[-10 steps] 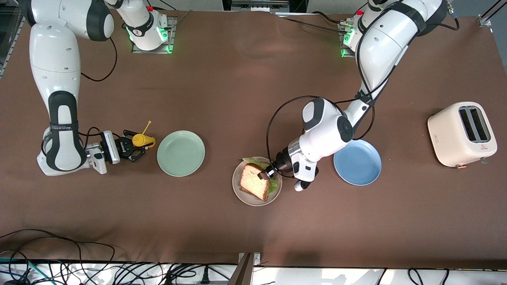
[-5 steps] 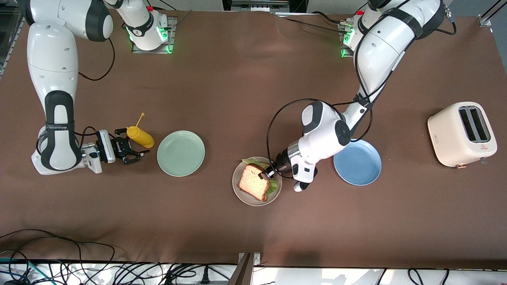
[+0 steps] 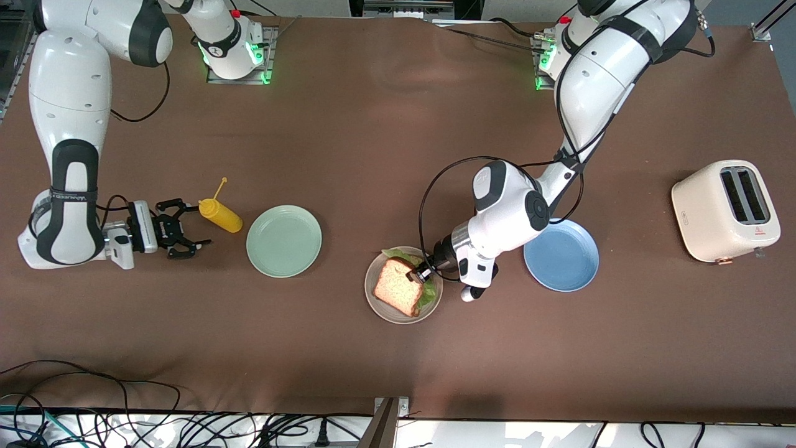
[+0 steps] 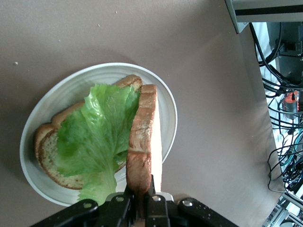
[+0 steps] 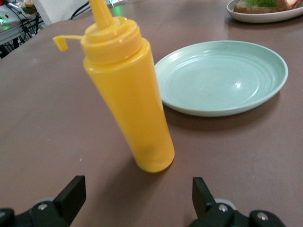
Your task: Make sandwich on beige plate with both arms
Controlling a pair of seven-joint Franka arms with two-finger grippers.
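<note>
The beige plate (image 3: 380, 307) holds a bottom bread slice (image 4: 49, 153) covered by a green lettuce leaf (image 4: 92, 132). My left gripper (image 3: 417, 274) is shut on a second bread slice (image 3: 395, 286), held tilted on edge over the lettuce; it also shows edge-on in the left wrist view (image 4: 144, 137). My right gripper (image 3: 186, 233) is open and empty, low over the table just short of the upright yellow squeeze bottle (image 3: 219, 213), which fills the right wrist view (image 5: 128, 99).
A mint green plate (image 3: 283, 241) lies beside the bottle, toward the beige plate. A blue plate (image 3: 561, 255) lies under the left arm's wrist. A cream toaster (image 3: 725, 211) stands at the left arm's end of the table.
My right gripper let go of the yellow bottle, which now stands upright, and drew back toward the right arm's end. The left gripper lowered the bread slice slightly over the lettuce.
</note>
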